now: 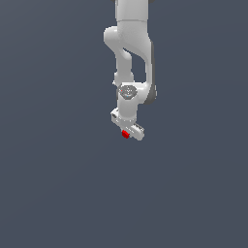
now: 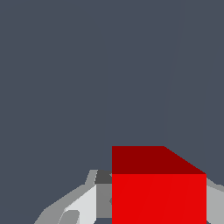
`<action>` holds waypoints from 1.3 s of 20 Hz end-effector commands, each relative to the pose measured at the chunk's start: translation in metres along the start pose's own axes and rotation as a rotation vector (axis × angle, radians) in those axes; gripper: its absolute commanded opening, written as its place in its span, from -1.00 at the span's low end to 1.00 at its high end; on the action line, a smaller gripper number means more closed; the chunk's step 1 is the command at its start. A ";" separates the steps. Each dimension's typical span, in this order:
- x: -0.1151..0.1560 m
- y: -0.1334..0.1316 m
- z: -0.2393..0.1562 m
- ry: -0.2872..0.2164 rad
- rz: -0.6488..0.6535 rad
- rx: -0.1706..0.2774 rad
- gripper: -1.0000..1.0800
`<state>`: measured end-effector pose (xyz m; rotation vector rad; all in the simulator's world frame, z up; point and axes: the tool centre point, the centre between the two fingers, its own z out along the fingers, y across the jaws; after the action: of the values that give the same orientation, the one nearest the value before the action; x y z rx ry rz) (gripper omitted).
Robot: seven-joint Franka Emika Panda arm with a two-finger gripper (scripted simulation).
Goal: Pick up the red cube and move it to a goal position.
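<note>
Closest to our wrist camera, the red cube (image 2: 158, 192) sits pinched between the fingers of our hand (image 1: 127, 132), which has closed on its flat opposite sides; we judge it light, rigid and smooth-faced, so a centred side grip suits it

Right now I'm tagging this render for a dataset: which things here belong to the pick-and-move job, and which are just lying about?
Belongs to the job:
- red cube, sitting between the claw's fingers
- claw, closed around the cube

Just lying about:
- nothing else shows; only the plain grey background. No goal marker can be seen in either view.
</note>
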<state>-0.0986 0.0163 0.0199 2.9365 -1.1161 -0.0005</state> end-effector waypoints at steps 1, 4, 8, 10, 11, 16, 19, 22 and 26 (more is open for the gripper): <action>0.000 0.000 0.000 0.000 0.000 0.000 -1.00; 0.000 0.000 -0.001 0.000 0.000 0.000 -1.00; 0.000 0.000 -0.009 0.000 0.000 0.000 -1.00; 0.000 0.001 -0.015 0.000 0.000 0.000 -1.00; 0.000 0.001 -0.019 0.000 0.000 0.000 -1.00; -0.001 0.002 -0.047 0.000 0.000 0.000 -1.00; -0.001 0.003 -0.069 -0.001 0.001 0.001 -1.00; -0.001 0.004 -0.096 -0.001 0.002 0.000 -1.00; -0.001 0.005 -0.137 0.000 0.002 0.000 -1.00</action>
<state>-0.1020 0.0135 0.1409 2.9357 -1.1183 -0.0021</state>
